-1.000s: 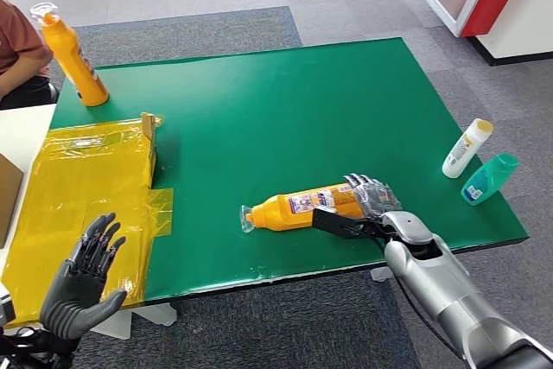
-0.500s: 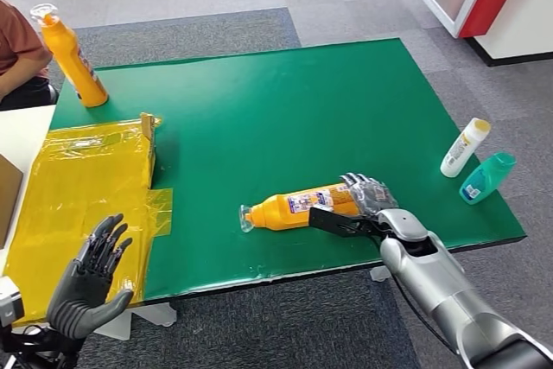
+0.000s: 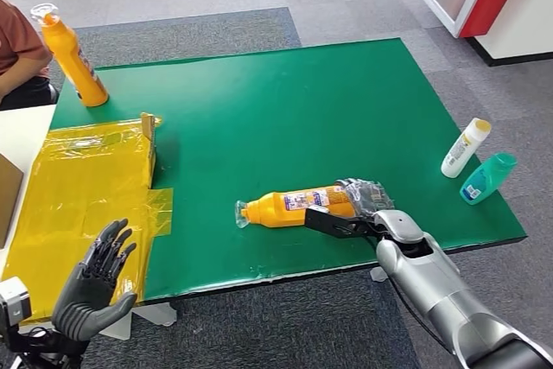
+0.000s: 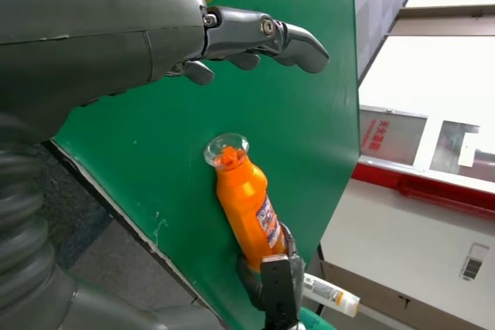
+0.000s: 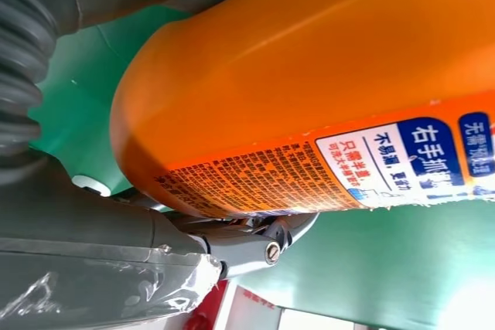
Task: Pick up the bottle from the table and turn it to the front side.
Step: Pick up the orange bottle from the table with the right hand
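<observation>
An orange bottle (image 3: 294, 206) with a clear cap lies on its side on the green table (image 3: 274, 101), cap pointing left, near the front edge. My right hand (image 3: 364, 203) grips its base end, fingers curled over the top and thumb stretched along the near side. The right wrist view shows the bottle (image 5: 327, 98) close up, label outward, with a finger (image 5: 233, 249) beneath it. The left wrist view has the bottle (image 4: 248, 214) cap-first. My left hand (image 3: 94, 287) hovers with fingers spread off the table's front left corner, holding nothing; its fingers (image 4: 263, 36) are straight.
A second orange bottle (image 3: 72, 56) stands at the far left corner beside a seated person (image 3: 16, 49). A yellow plastic bag (image 3: 78, 196) covers the left end. A white bottle (image 3: 467, 147) and a teal bottle (image 3: 489, 177) stand at the right edge.
The lying bottle has shifted slightly left and farther from me, with my right hand on its base. My left hand drifted a little to the right.
</observation>
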Controlling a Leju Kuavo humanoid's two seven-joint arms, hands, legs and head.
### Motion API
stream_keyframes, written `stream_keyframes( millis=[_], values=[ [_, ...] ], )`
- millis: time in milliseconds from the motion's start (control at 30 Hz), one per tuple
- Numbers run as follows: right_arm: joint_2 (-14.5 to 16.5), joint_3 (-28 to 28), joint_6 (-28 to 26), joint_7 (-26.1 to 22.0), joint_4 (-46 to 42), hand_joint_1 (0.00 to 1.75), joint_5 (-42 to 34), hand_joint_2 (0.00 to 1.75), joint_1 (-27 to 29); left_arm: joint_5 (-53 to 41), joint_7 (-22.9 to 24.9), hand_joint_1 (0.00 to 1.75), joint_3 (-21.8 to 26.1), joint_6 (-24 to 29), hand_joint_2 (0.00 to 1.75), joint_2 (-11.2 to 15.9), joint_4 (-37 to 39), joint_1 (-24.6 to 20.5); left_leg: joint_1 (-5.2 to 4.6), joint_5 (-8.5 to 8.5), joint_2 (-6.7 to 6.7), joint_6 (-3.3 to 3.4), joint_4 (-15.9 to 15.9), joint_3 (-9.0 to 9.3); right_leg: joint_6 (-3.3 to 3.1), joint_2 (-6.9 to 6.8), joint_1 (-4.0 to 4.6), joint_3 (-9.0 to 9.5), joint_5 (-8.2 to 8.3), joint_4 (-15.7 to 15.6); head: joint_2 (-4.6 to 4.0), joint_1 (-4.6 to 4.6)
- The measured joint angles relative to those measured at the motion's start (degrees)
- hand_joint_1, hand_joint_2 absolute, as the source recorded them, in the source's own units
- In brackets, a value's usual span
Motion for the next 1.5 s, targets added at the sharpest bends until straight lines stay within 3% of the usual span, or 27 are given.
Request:
stream_keyframes(
  millis=[500, 600, 767, 900, 1267, 1500],
  values=[
    [-0.2, -1.6, -1.8, -1.9, -0.9, 1.75, -5.7, 1.75, 1.3, 0.0, 0.0, 0.0, 0.0, 0.4, 1.75, 0.0, 0.4, 0.3, 0.0, 0.0, 0.0, 0.0, 0.0, -0.03, 0.01, -0.01, -0.01, -0.03, -0.01, 0.0, 0.0, 0.0],
    [-0.8, -4.2, 0.7, -5.2, -3.8, 1.75, -15.3, 1.75, 3.4, 0.2, -0.2, 0.0, 0.0, 0.3, 1.75, 0.0, 0.5, 0.9, 0.0, -0.01, -0.01, 0.01, 0.0, -0.06, 0.02, -0.02, -0.02, -0.05, -0.01, 0.0, 0.0, 0.0],
    [-0.9, -10.0, 9.8, -17.0, -7.8, 1.75, -42.6, 1.75, 8.0, 0.8, -2.4, 0.0, 0.0, 0.2, 1.75, 0.1, 2.1, 0.4, 0.0, -0.04, -0.02, 0.0, 0.0, -0.11, 0.03, -0.02, -0.01, -0.11, -0.05, 0.0, 0.0, -0.01],
    [-1.3, -13.1, 12.9, -21.1, -9.7, 1.75, -54.5, 1.75, 11.2, 0.9, -4.0, 0.0, -0.5, 0.5, 1.75, 0.5, 3.7, -0.2, 0.0, -0.05, -0.03, 0.0, 0.0, -0.13, 0.05, -0.02, 0.0, -0.12, -0.07, 0.0, 0.0, 0.01],
    [-1.3, -16.0, 16.1, -22.1, -12.8, 1.75, -70.6, 1.75, 13.3, 1.5, -5.2, 0.0, -2.8, 1.1, 1.75, 1.9, 5.2, -1.5, 0.0, -0.05, -0.02, 0.0, 0.0, -0.13, 0.04, -0.02, -0.01, -0.13, -0.06, 0.0, 0.0, 0.01],
    [-0.9, -16.0, 14.2, -22.2, -13.5, 1.75, -68.2, 1.75, 13.7, -0.5, -5.7, 0.0, -3.8, 2.3, 1.75, 1.9, 5.2, -2.7, 0.0, -0.04, -0.02, 0.0, 0.0, -0.14, 0.04, -0.02, -0.01, -0.13, -0.07, 0.0, 0.0, 0.01]
  ],
)
